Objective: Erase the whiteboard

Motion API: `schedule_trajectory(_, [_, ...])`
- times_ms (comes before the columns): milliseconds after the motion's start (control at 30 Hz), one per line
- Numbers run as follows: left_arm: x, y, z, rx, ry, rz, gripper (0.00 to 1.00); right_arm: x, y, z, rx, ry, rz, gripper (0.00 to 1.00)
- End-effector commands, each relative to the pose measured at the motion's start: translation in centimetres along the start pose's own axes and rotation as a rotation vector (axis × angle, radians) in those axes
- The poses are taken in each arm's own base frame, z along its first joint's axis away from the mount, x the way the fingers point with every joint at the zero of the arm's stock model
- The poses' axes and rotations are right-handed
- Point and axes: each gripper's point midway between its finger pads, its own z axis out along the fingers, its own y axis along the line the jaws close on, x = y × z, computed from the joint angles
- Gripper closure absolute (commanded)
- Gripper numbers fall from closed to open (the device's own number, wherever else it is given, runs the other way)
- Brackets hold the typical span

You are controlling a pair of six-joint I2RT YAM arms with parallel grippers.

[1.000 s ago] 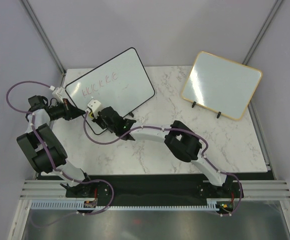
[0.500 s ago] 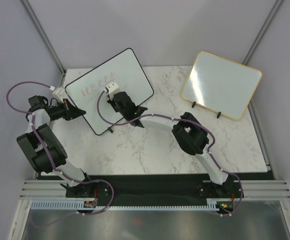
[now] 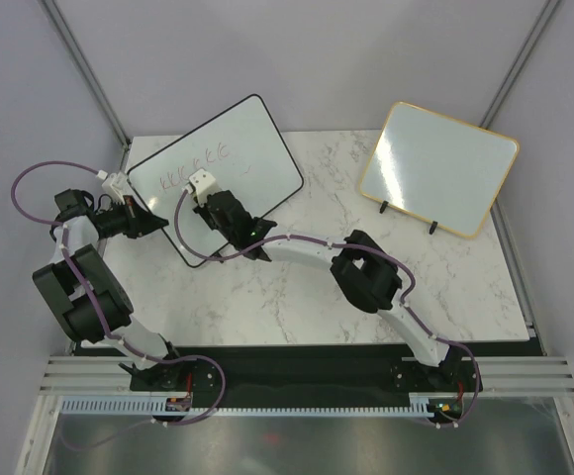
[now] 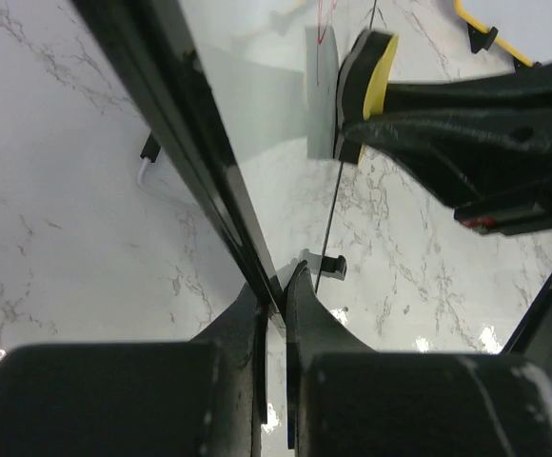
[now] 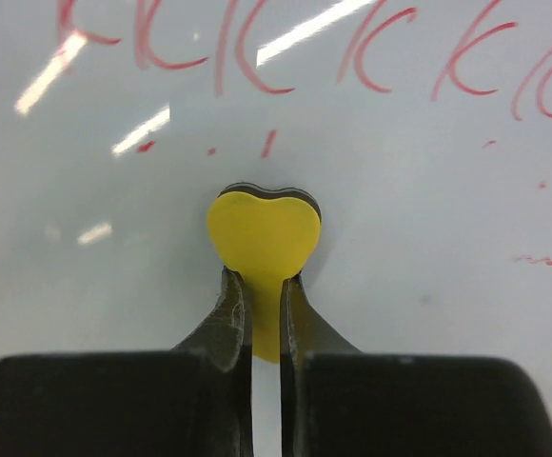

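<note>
The whiteboard [image 3: 252, 143], black-framed and propped at a tilt, stands at the back left with red scribbles [image 3: 193, 170] near its upper left. My left gripper [image 3: 155, 220] is shut on its left edge; the left wrist view shows the jaws [image 4: 276, 286] pinching the black frame [image 4: 176, 114]. My right gripper [image 3: 212, 204] is over the board just below the scribbles, shut on a yellow heart-shaped eraser [image 5: 264, 233] pressed against the white surface [image 5: 428, 248]. The red scribbles [image 5: 285, 57] lie above the eraser. The eraser [image 4: 371, 71] also shows in the left wrist view.
A gold-framed white board [image 3: 435, 168] stands on black feet at the back right. The marble table [image 3: 297, 307] spreads in front of both boards. Grey walls close in left and back. A purple cable [image 3: 30, 183] loops by the left arm.
My right gripper with the eraser went from the board's lower left edge up onto the board beside the scribbles, then back a little left and down. The left gripper has not moved.
</note>
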Motion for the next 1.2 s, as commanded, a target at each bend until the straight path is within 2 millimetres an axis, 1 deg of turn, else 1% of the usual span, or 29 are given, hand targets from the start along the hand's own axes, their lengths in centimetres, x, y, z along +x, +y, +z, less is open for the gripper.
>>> schedule_trajectory(0, [-2.3,3.4,-1.1,-0.172,0.017,0.318,0.98,4.3,-9.9,2.9,0.203,0.071,0.134,1.0])
schedule_trajectory(33, [-2.3,3.5,-1.2,-0.174,0.017,0.317,0.98,5.3,-12.8,2.8,0.261,0.091,0.157,1.0])
schedule_trajectory(100, [-2.2,3.6,-1.1,-0.177,0.02,0.319,0.98,6.3,-15.0,2.6,0.304,0.102,0.205,1.0])
schedule_trajectory(133, [-2.2,3.6,-1.1,-0.176,0.022,0.318,0.98,7.3,-17.0,2.4,0.334,0.113,0.224,1.0])
schedule_trajectory(167, [-2.2,3.6,-1.1,-0.177,0.021,0.321,0.98,7.7,-17.8,2.3,0.346,0.117,0.236,1.0])
schedule_trajectory(200, [-2.2,3.6,-1.2,-0.178,0.021,0.321,0.98,8.6,-18.3,2.1,0.356,0.13,0.253,1.0])
schedule_trajectory(233, [-2.2,3.6,-1.2,-0.18,0.022,0.325,0.98,8.4,-19.5,2.0,0.368,0.116,0.268,1.0])
schedule_trajectory(333, [-2.1,3.7,-1.2,-0.185,0.026,0.327,0.98,8.9,-20.5,2.0,0.378,0.114,0.271,1.0])
schedule_trajectory(433, [-2.1,3.8,-1.2,-0.188,0.029,0.327,0.98,8.4,-20.2,2.4,0.345,0.101,0.283,1.0])
schedule_trajectory(500, [-2.0,3.8,-1.2,-0.187,0.029,0.325,0.98,7.7,-18.6,2.9,0.266,0.083,0.296,1.0])
schedule_trajectory(567, [-2.0,3.8,-1.2,-0.186,0.03,0.326,0.98,7.1,-17.6,3.0,0.237,0.07,0.293,1.0])
schedule_trajectory(600, [-1.9,3.8,-1.2,-0.185,0.031,0.322,0.98,6.4,-16.3,3.1,0.208,0.056,0.288,1.0])
schedule_trajectory(667, [-1.9,3.8,-1.1,-0.185,0.032,0.32,0.98,5.6,-14.5,3.3,0.155,0.039,0.284,1.0])
schedule_trajectory(733, [-1.9,3.8,-1.1,-0.184,0.03,0.322,0.98,4.6,-11.2,3.4,0.064,0.019,0.267,1.0])
schedule_trajectory(767, [-2.0,3.8,-1.1,-0.185,0.031,0.32,0.98,4.4,-10.4,3.3,0.052,0.017,0.249,1.0])
schedule_trajectory(833, [-2.0,3.9,-1.2,-0.187,0.029,0.322,0.98,4.6,-9.1,3.1,0.035,0.027,0.247,1.0])
schedule_trajectory(867, [-2.0,3.8,-1.2,-0.187,0.031,0.324,0.98,4.8,-9.0,3.0,0.032,0.034,0.256,1.0])
schedule_trajectory(900, [-2.0,3.8,-1.2,-0.185,0.028,0.326,0.98,5.6,-8.8,2.9,0.029,0.05,0.268,1.0])
schedule_trajectory(967, [-2.0,3.8,-1.2,-0.185,0.029,0.324,0.98,6.2,-9.6,2.6,0.065,0.068,0.27,1.0])
schedule_trajectory(1000, [-2.1,3.7,-1.2,-0.185,0.028,0.327,0.98,6.9,-10.2,2.4,0.081,0.085,0.272,1.0])
schedule_trajectory(1100, [-2.2,3.7,-1.2,-0.182,0.026,0.329,0.98,6.9,-12.2,2.2,0.123,0.087,0.295,1.0])
schedule_trajectory(1167, [-2.2,3.6,-1.2,-0.181,0.024,0.33,0.98,6.9,-14.5,2.3,0.176,0.094,0.314,1.0])
